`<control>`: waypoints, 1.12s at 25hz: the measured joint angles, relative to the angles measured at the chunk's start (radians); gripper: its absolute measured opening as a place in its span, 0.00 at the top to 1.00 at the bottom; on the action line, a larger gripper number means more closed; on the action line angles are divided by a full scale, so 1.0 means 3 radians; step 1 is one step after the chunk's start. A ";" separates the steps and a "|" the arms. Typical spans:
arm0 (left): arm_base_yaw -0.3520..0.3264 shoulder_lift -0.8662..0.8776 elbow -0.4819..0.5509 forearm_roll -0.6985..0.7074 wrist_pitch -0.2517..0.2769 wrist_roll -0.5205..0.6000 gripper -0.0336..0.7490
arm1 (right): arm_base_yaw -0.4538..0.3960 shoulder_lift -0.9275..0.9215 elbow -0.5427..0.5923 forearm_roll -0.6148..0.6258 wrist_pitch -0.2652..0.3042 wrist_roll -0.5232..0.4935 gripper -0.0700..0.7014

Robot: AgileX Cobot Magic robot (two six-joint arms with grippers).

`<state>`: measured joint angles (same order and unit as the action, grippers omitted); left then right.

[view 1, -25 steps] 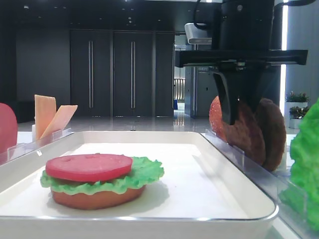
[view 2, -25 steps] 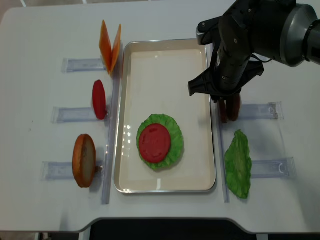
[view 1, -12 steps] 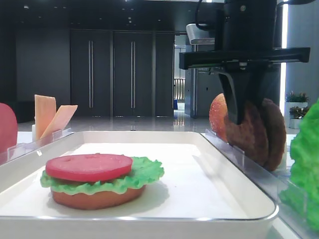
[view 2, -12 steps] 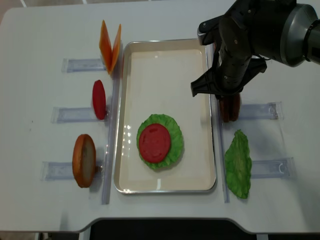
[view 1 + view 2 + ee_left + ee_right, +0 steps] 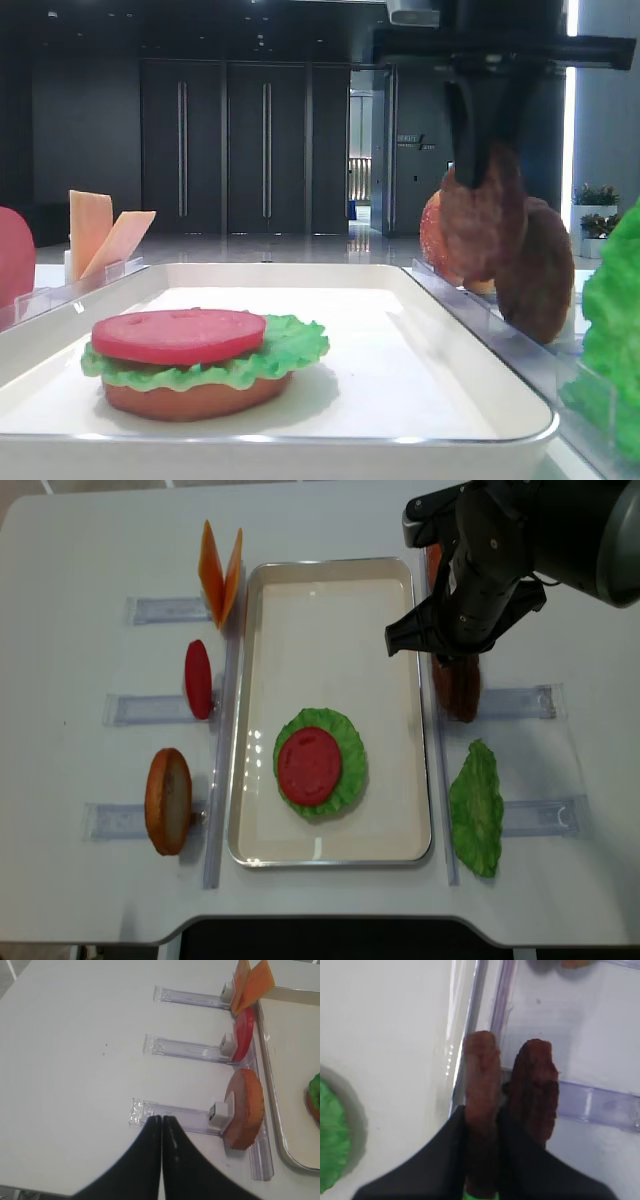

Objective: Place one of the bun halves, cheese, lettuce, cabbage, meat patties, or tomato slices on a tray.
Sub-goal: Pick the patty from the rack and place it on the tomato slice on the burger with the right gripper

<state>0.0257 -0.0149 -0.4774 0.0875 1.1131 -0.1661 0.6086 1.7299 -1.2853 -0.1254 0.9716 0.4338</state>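
Note:
My right gripper [image 5: 482,1116] is shut on one meat patty [image 5: 481,1075], held on edge just above the rim between the tray and the right-hand rack. The second patty [image 5: 535,1090] stands right beside it in the clear rack. In the low exterior view the held patty [image 5: 483,225] hangs higher than the other patty [image 5: 535,275]. On the white tray [image 5: 330,590] lies a tomato slice [image 5: 309,765] on lettuce [image 5: 348,780] on a bun half [image 5: 195,398]. My left gripper [image 5: 162,1119] is shut and empty, over the table left of a bun half [image 5: 245,1107].
Left of the tray, clear racks hold cheese [image 5: 220,570], a tomato slice [image 5: 198,678] and a bun half [image 5: 168,800]. A lettuce leaf [image 5: 476,805] stands right of the tray. My right arm [image 5: 490,560] covers part of the tray's right edge.
My right gripper has shut on the nearer patty and lifted it out of the rack. The other patty has stayed in place. The tray's stack has not moved.

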 joint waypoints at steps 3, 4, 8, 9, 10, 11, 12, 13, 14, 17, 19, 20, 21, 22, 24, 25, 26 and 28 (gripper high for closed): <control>0.0000 0.0000 0.0000 0.0000 0.0000 0.0000 0.98 | 0.0000 -0.0109 0.0000 0.0128 -0.0004 -0.0015 0.77; 0.0000 0.0000 0.0000 0.0000 0.0000 0.0000 0.98 | 0.0000 -0.0140 0.0000 0.0180 -0.0004 -0.0042 0.77; 0.0000 0.0000 0.0000 0.0000 0.0000 0.0000 0.98 | 0.0000 -0.0272 0.0000 0.0418 0.0015 -0.0156 0.77; 0.0000 0.0000 0.0000 0.0000 0.0000 0.0000 0.98 | 0.0000 -0.0302 0.0000 0.0482 0.0029 -0.0204 0.77; 0.0000 0.0000 0.0000 0.0000 0.0000 0.0000 0.98 | 0.0000 -0.0332 0.0000 0.0577 0.0049 -0.0255 0.77; 0.0000 0.0000 0.0000 0.0000 0.0000 0.0000 0.98 | 0.0000 -0.0363 0.0000 0.0668 0.0071 -0.0331 0.77; 0.0000 0.0000 0.0000 0.0000 0.0000 0.0000 0.98 | 0.0000 -0.0391 0.0000 0.0799 0.0090 -0.0419 0.77; 0.0000 0.0000 0.0000 0.0000 0.0000 0.0000 0.98 | 0.0000 -0.0414 0.0000 0.0948 0.0110 -0.0505 0.77; 0.0000 0.0000 0.0000 0.0000 0.0000 0.0000 0.98 | 0.0000 -0.0438 0.0000 0.1109 0.0130 -0.0620 0.77; 0.0000 0.0000 0.0000 0.0000 0.0000 0.0000 0.98 | 0.0021 -0.0462 0.0000 0.1581 0.0169 -0.0992 0.77; 0.0000 0.0000 0.0000 0.0000 0.0000 0.0000 0.98 | 0.0072 -0.0462 0.0000 0.1875 0.0165 -0.1263 0.77; 0.0000 0.0000 0.0000 0.0000 0.0000 0.0000 0.98 | 0.0099 -0.0462 0.0000 0.2030 0.0147 -0.1397 0.77; 0.0000 0.0000 0.0000 0.0000 0.0000 0.0000 0.98 | 0.0131 -0.0462 0.0000 0.2176 0.0121 -0.1507 0.77; 0.0000 0.0000 0.0000 0.0000 0.0000 0.0000 0.98 | 0.0164 -0.0462 0.0000 0.2276 0.0086 -0.1632 0.77; 0.0000 0.0000 0.0000 0.0000 0.0000 0.0000 0.98 | 0.0229 -0.0462 0.0000 0.2415 0.0024 -0.1789 0.77; 0.0000 0.0000 0.0000 0.0000 0.0000 0.0000 0.98 | 0.0260 -0.0462 0.0000 0.2438 -0.0010 -0.1834 0.77; 0.0000 0.0000 0.0000 0.0000 0.0000 0.0000 0.98 | 0.0287 -0.0459 0.0000 0.2458 -0.0039 -0.1859 0.77; 0.0000 0.0000 0.0000 0.0000 0.0000 0.0000 0.98 | 0.0333 -0.0415 0.0006 0.2490 -0.0107 -0.1876 0.77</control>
<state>0.0257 -0.0149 -0.4774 0.0875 1.1131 -0.1661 0.7084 1.6054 -1.2834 0.6215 0.9395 -0.1289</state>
